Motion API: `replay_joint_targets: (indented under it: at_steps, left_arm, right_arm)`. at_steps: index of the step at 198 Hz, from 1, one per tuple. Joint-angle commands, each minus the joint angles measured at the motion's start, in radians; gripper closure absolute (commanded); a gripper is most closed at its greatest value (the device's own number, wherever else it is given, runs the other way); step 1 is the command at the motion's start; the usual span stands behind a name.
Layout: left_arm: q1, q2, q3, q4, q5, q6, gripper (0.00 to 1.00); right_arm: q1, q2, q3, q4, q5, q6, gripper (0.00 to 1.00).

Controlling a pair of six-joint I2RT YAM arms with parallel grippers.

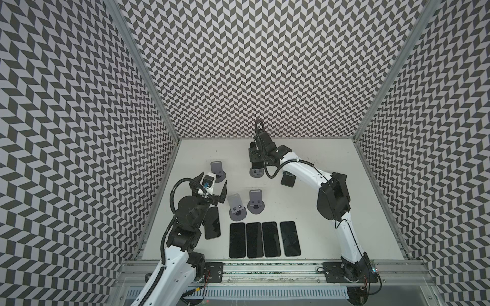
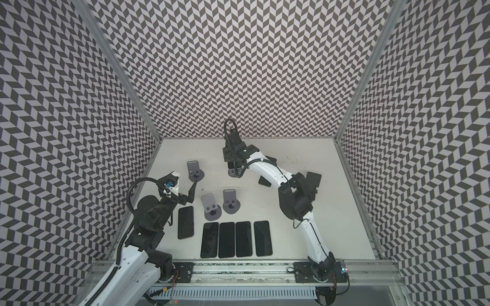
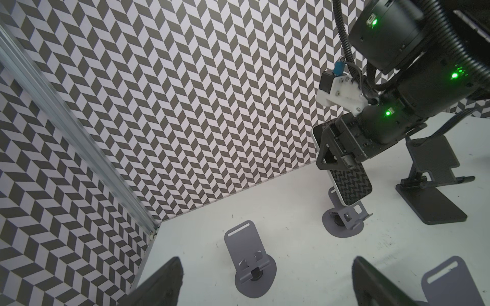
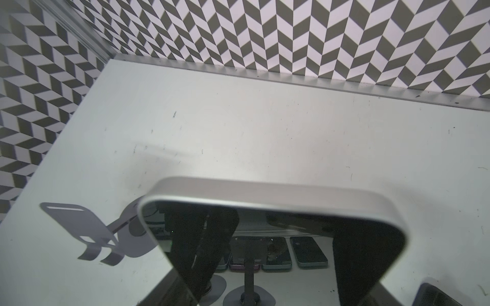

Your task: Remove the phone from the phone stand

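My right gripper [image 3: 334,152] pinches the phone [image 3: 351,185], its lower end close over the phone stand [image 3: 344,225] beneath; carrying it away remains.

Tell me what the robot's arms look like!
The left arm and right arm both have smooth white shells with chunky black joints. Ribbed black cables loop alongside them. The left gripper and right gripper are black, with pointed triangular fingers. Small green lights glow on the right arm's joints, and a white camera mount sits by its wrist.
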Motion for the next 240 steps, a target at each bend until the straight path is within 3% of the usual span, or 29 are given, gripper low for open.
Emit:
replay_joint_targets:
  at_steps: [1,77,158,240]
  left_arm:
    - [-0.003,0.037,0.059,0.034,0.022,-0.003,0.01]
    - [-0.042,0.143,0.143,0.089,0.022,0.085,0.01]
    - [-0.078,0.228,0.237,0.107,0.123,0.042,0.01]
    - [-0.149,0.356,0.337,0.143,0.201,0.006,0.01]
  right_arm:
    - [-0.001,-0.096,0.006,0.046,-0.014,-0.005,0.42]
    - [-0.001,-0.196,-0.026,0.025,-0.032,-0.022,0.41]
    - [-0.008,-0.334,-0.142,0.003,-0.069,0.018,0.41]
    - [-0.045,-0.584,-0.413,0.092,-0.051,0.074,0.44]
